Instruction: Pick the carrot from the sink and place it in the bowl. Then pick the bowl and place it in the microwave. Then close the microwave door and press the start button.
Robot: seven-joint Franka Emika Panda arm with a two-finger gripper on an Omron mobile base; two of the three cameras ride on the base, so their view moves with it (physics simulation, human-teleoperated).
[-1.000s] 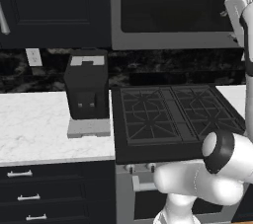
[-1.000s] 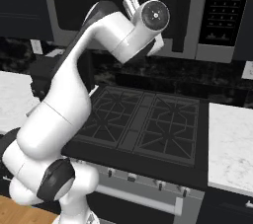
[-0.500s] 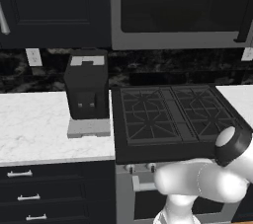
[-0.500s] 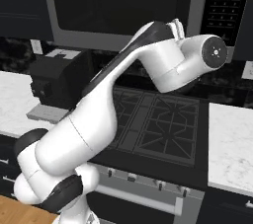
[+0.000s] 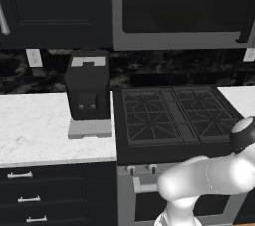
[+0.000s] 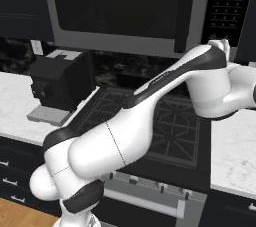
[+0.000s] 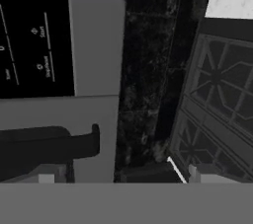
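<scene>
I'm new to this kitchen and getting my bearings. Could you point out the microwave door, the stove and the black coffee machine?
microwave door (image 6: 115, 8), right base view, on its dark glass panel.
stove (image 5: 172, 115), left base view, on the middle of its burner grates.
coffee machine (image 5: 87, 88), left base view, on its black front.

Microwave (image 6: 125, 11) sat built in above the stove; its door (image 5: 182, 8), dark glass in a grey frame, was shut. Dark control strip (image 7: 34, 50) showed Start label, dark handle (image 7: 49, 144) beside it.
</scene>
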